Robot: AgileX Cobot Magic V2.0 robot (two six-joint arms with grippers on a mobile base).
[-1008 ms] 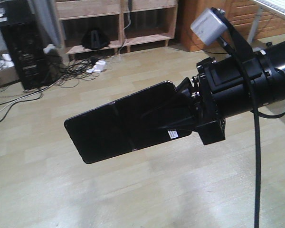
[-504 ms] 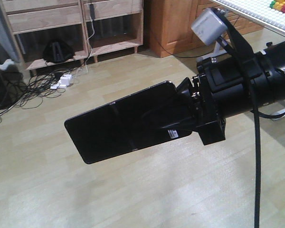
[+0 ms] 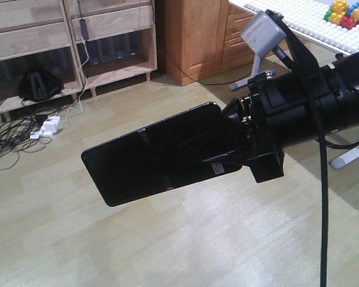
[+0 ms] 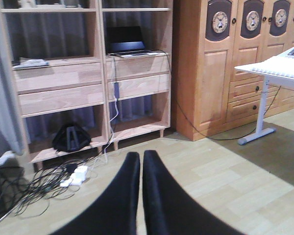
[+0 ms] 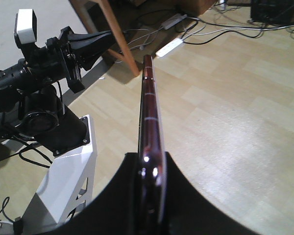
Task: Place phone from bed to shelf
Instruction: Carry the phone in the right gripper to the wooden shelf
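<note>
My right tool (image 5: 151,164): clamped on the phone (image 3: 149,158), above the floor (image 3: 227,239).
My left tool (image 4: 140,164): pressed narrow together.
Far left: shelf (image 4: 63,62), cables (image 4: 29,191) before it.

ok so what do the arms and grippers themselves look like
Both are black. The right arm is a thick round tube with a small grey box on a black bracket above its wrist and a black cable hanging beside it. The left arm carries a similar white box. The left gripper and right gripper have smooth, tapered black jaws.
</note>
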